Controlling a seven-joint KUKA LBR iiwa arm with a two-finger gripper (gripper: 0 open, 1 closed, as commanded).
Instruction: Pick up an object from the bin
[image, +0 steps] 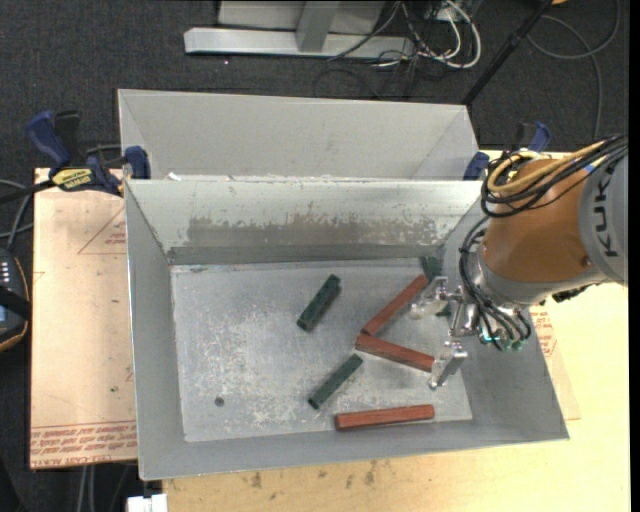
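Observation:
My gripper (438, 338) hangs low at the right side of the bin, open, one fingertip (428, 304) toward the back and the other (443, 372) toward the front. A red-brown bar (393, 351) lies flat with its right end reaching in between the fingers, close to the front one. A second red-brown bar (394, 305) lies slanted just behind it, its upper end by the rear finger. The two bars meet at their left ends. Nothing is lifted.
A third red-brown bar (385, 417) lies along the front wall. Two dark green blocks lie further left, one (335, 381) near the bars and one (319, 303) in the middle of the bin floor. The arm's orange cover stands over the right wall.

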